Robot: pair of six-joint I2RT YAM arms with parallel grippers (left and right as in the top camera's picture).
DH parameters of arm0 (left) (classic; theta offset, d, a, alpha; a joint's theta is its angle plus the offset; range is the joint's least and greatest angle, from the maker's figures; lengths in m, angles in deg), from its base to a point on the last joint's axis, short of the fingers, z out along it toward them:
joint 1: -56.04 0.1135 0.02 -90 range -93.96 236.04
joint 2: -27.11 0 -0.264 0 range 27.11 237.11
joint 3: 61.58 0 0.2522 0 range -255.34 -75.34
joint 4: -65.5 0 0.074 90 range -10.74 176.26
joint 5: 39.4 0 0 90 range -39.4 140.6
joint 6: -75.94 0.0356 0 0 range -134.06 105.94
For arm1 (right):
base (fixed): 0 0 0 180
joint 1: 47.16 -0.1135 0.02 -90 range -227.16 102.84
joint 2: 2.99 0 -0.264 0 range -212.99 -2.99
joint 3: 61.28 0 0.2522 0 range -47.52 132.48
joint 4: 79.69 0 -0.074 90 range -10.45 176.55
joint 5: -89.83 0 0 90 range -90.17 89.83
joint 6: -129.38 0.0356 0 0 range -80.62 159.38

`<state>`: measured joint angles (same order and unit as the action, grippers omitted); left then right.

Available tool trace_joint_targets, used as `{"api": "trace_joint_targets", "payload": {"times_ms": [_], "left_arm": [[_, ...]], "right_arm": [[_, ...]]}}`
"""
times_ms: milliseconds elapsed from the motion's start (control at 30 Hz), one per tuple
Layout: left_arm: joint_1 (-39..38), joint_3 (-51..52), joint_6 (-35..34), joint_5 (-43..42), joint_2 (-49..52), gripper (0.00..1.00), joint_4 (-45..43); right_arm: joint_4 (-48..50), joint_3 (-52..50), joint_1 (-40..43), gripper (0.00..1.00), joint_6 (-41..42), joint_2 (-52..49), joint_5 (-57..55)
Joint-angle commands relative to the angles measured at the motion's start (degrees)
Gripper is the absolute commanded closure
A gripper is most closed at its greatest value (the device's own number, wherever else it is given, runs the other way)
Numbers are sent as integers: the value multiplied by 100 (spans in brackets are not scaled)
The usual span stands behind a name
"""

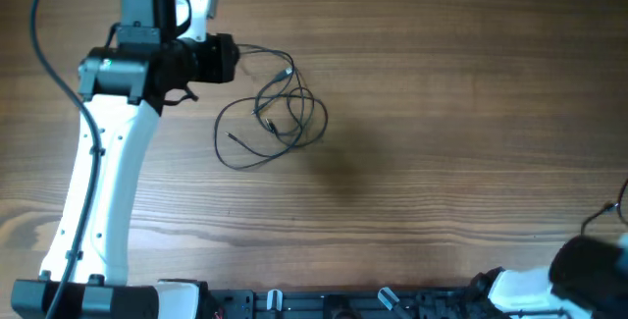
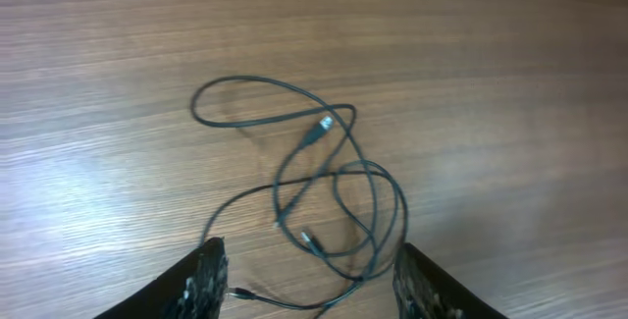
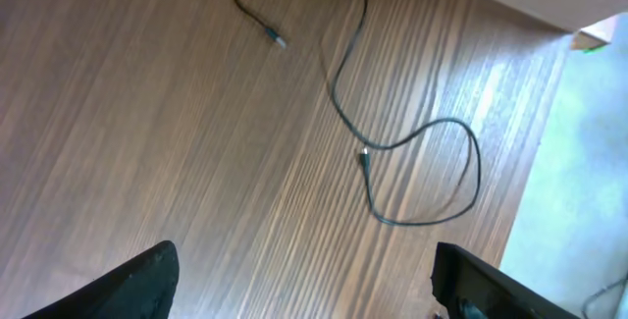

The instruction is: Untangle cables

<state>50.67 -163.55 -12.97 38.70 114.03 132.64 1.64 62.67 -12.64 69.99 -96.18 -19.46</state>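
Note:
Thin black cables (image 1: 287, 72) lie in a loose tangle of loops on the wooden table (image 1: 442, 113), just right of my left gripper (image 1: 234, 61). In the left wrist view the tangle (image 2: 319, 128) spreads ahead of my left gripper (image 2: 312, 285), which is open. One strand with a small plug (image 2: 240, 294) lies on the table between the fingers (image 2: 206, 280), ungripped. The right wrist view shows a separate cable (image 3: 336, 88) with a silvery plug (image 3: 278, 38) lying near the table's edge. It is well ahead of my right gripper (image 3: 309, 285), which is open and holds nothing.
The left arm (image 1: 108, 182) reaches up the table's left side. Only part of the right arm (image 1: 579, 270) shows, at the bottom right corner. In the right wrist view the table's edge (image 3: 530, 132) runs close to the cable, with floor beyond it.

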Motion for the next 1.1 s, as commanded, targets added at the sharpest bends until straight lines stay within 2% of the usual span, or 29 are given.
{"api": "trace_joint_targets", "payload": {"times_ms": [0, 400, 600, 667, 800, 1067], "left_arm": [[144, -107, 153, -76, -122, 44, 0], [175, -107, 155, -138, -122, 44, 44], [175, -107, 153, -138, -122, 43, 72], [175, -107, 153, -138, -120, 44, 109], [175, -105, 179, -138, -120, 43, 144], [175, -105, 463, -138, -63, 42, 162]], "right_arm": [[13, -437, -24, 12, 68, 846, -227], [-151, -1873, -861, 1, 249, 3012, -901], [-144, -2780, -1491, 0, 203, 4148, -815], [-76, -2968, -1803, 0, -94, 4284, -474], [391, -3008, -2253, 0, -1436, 4009, 997], [973, -3008, -2295, 0, -3202, 2855, 3620]]}}
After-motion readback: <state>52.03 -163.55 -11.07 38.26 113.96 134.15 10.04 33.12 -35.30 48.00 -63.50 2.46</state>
